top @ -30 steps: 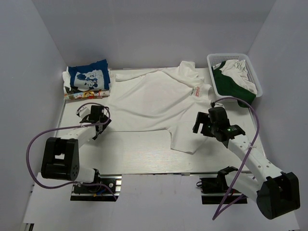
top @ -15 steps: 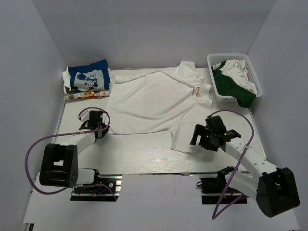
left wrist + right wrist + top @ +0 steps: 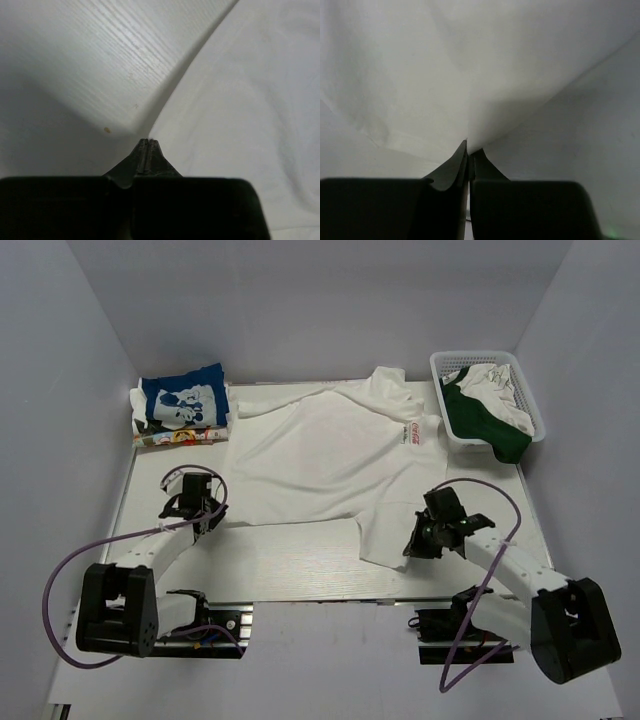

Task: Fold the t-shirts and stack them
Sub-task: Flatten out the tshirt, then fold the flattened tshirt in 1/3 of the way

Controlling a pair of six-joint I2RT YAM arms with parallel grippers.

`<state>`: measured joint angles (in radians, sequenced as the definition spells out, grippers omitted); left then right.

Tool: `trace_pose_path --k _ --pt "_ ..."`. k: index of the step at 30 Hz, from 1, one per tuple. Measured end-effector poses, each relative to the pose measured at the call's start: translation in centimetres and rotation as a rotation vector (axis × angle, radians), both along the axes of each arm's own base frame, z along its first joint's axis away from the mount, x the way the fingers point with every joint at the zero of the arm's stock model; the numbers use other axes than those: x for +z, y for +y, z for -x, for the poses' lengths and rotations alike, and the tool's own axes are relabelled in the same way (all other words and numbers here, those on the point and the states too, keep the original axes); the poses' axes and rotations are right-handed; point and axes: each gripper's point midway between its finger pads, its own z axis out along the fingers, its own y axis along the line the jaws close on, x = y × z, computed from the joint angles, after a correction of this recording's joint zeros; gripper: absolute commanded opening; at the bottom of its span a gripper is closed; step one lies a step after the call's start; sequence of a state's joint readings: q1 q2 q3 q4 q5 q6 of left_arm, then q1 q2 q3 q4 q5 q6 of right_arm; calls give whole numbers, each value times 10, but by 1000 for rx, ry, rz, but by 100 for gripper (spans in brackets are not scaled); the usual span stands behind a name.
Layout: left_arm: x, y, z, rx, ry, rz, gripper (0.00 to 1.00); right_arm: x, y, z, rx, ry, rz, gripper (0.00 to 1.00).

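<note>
We find the blue t-shirt (image 3: 183, 400) already folded at the desk's (image 3: 290, 562) 10 o'clock, while the white t-shirt (image 3: 320, 445) lies spread mid-desk, its near hem pinched by the left tool (image 3: 208, 516) at 8 o'clock and the right tool (image 3: 414, 546) at 5 o'clock, its folding and stacking still to do.

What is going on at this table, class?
Two robot arms are handling the white t-shirt spread on the table. The left gripper has its jaws shut on the shirt's near left corner, the right gripper on its near right edge. A folded blue t-shirt tops a pile far left; a basket of clothes sits far right.
</note>
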<state>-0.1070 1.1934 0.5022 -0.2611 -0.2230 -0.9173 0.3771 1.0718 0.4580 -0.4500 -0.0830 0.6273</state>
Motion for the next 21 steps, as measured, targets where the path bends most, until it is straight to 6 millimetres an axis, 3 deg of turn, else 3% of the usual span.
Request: trace_pose_path --k 2,6,9,14,21 --pt "0 0 6 0 17 2 0 8 -9 8 -15 16 35 0" --pt "1 1 21 11 55 6 0 51 -20 20 -72 -52 33 0" --pt "3 2 31 14 75 5 0 71 -27 30 -105 -80 24 0" --pt "10 3 41 17 79 7 0 71 -38 48 -126 -11 72 0" --pt "19 2 40 12 40 17 0 81 -39 39 -122 -18 97 0"
